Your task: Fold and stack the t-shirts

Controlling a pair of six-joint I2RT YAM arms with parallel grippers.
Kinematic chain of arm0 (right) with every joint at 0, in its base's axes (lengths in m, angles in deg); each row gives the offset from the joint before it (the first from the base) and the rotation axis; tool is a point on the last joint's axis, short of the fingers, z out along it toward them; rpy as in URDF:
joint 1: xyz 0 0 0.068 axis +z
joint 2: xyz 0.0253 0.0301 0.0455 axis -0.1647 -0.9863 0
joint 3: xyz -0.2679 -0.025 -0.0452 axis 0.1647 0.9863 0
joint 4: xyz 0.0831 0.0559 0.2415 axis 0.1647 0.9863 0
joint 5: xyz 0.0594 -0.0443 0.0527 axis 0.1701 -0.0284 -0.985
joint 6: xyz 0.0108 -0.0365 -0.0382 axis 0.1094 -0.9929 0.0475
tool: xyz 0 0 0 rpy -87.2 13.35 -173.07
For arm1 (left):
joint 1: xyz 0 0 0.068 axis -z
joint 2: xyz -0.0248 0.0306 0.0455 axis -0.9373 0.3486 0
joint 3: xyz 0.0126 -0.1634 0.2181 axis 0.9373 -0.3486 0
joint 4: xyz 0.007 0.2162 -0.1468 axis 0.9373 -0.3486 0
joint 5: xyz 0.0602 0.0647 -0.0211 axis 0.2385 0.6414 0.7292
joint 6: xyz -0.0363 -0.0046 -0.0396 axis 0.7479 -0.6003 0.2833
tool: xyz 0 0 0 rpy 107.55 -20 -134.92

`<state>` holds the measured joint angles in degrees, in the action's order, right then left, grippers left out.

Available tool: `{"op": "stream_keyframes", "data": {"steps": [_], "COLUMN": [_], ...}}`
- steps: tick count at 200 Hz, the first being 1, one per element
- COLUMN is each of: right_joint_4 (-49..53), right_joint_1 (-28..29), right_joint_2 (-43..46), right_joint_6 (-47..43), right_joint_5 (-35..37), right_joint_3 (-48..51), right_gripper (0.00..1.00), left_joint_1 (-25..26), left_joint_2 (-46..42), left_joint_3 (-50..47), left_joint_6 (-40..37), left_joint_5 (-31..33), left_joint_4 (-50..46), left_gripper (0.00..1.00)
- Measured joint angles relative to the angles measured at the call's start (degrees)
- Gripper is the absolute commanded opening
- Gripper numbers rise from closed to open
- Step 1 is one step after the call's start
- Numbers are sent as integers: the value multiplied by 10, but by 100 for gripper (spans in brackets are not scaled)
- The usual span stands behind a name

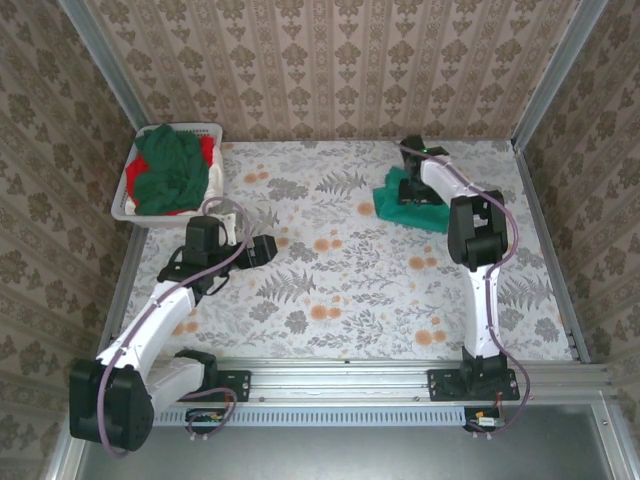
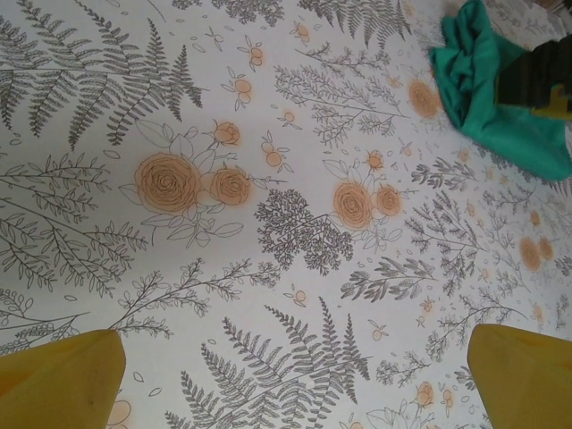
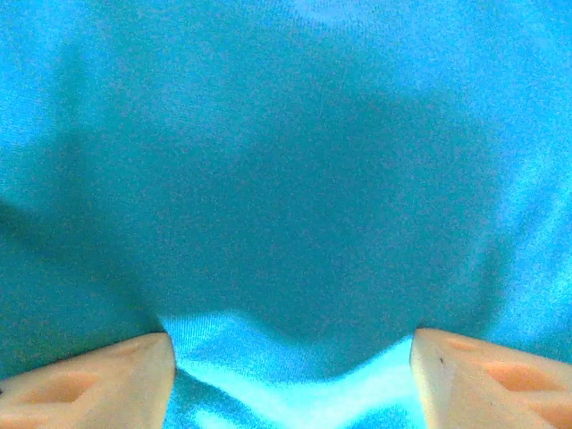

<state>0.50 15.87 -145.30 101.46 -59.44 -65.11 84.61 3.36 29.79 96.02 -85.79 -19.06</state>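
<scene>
The left gripper [image 1: 263,250] hovers near the white laundry basket [image 1: 124,203], just in front of it and to its right, over the floral table [image 1: 330,290]. The overhead view does not settle how its jaws stand. Its wrist camera does: the yellow fingers [image 2: 63,375], cut off at the bottom corners, are spread wide with nothing between them. Farther back and well to the right of the basket, the teal-green t-shirt [image 1: 392,203] lies bunched at about the basket's depth, partly hidden from above by the right arm. The right gripper [image 3: 290,349] is pressed close over it, pale fingers [image 3: 98,380] apart with cloth bulging between them. Whether they touch the fabric is hard to tell, and the print and label cannot be made out. In the basket, a dark green shirt [image 1: 166,170] is heaped over a red one [image 1: 208,150], of which mere slivers peek out.
</scene>
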Motion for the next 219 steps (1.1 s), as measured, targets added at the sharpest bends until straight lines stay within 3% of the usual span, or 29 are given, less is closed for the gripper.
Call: {"op": "stream_keyframes", "data": {"steps": [50, 97, 118, 168, 189, 219], "right_joint_4": [110, 146, 146, 48, 4, -11], "right_joint_1": [-96, -143, -139, -52, -30, -50], "right_joint_2": [-172, -187, -146, 44, 49, 11], "right_joint_6": [-54, -106, -99, -22, 23, 71], "right_joint_5": [-32, -45, -49, -86, -112, -122], "right_joint_3": [-320, -389, -359, -120, -66, -34], "right_gripper": [75, 77, 77, 80, 81, 81], "left_joint_1": [-9, -10, -12, -13, -13, -13], "left_joint_2": [-2, -4, -5, -31, -42, -51], "left_joint_3": [-7, -7, -7, -7, -7, -7], "left_joint_6": [-8, -15, -15, -15, -19, -28], "left_joint_5": [-1, -5, -5, -5, -5, -4], "left_joint_4": [-10, -15, -19, -27, -39, -54], "left_gripper": [100, 100, 100, 100, 100, 100]}}
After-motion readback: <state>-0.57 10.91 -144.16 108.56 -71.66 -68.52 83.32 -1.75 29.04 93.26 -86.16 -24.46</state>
